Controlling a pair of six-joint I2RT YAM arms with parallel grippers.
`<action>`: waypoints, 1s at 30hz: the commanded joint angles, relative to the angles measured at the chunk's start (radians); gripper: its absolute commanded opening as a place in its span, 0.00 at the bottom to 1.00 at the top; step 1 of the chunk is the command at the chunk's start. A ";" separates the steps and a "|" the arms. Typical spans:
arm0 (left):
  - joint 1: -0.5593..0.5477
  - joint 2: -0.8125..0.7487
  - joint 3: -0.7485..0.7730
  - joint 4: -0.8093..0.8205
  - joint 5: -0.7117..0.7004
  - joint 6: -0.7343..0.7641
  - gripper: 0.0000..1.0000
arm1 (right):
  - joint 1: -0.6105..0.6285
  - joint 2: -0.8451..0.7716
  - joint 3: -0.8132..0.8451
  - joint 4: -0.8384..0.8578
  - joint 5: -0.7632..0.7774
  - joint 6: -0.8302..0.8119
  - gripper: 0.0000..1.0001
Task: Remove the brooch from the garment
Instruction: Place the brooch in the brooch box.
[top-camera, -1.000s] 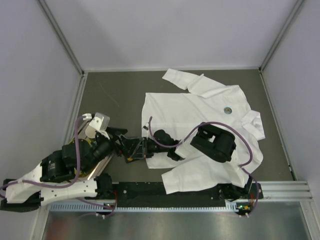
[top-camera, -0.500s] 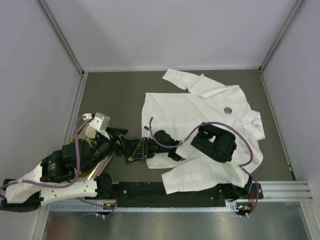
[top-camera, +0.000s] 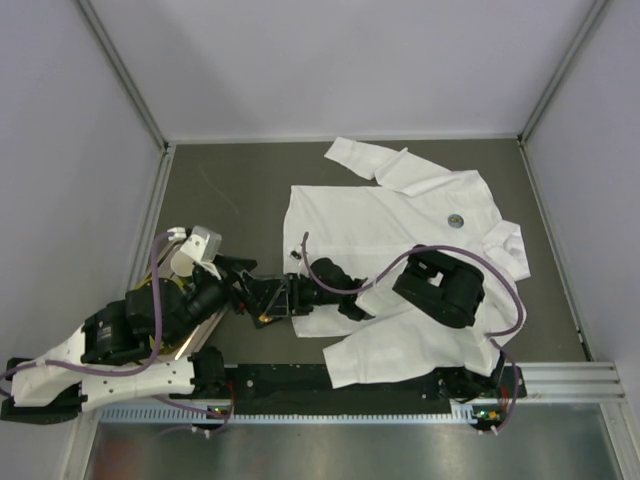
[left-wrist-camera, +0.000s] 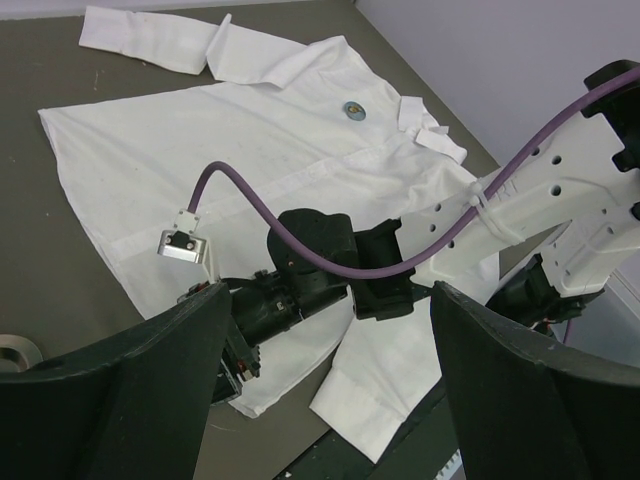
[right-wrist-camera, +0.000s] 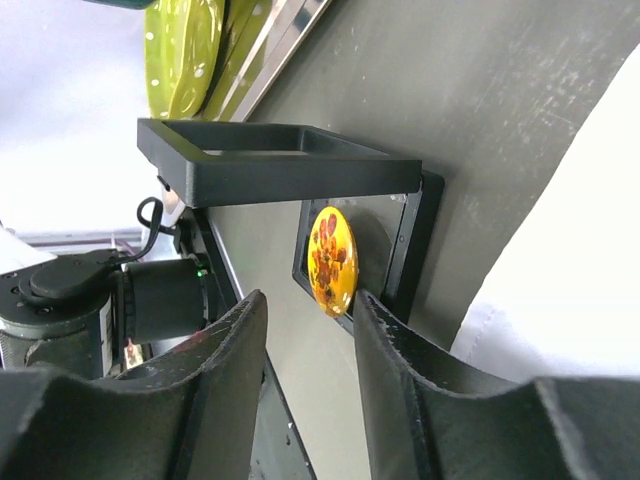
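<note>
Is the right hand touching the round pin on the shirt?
Apart. Top view: the right hand sits by the shirt's hem, the pin far off near the collar.

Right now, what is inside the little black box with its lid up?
An oval yellow and orange piece sits in the open black box. The right arm's jaws cover the box's lower edge, so anything lying there cannot be seen.
</note>
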 joint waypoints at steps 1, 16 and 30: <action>-0.003 -0.003 -0.006 0.017 0.015 -0.002 0.86 | -0.001 -0.081 0.023 -0.084 0.031 -0.045 0.42; -0.003 0.007 0.005 0.023 0.023 -0.002 0.86 | -0.003 -0.251 -0.006 -0.249 0.101 -0.122 0.48; 0.008 0.312 0.028 0.324 0.129 0.109 0.87 | -0.191 -0.956 -0.307 -0.752 0.315 -0.163 0.52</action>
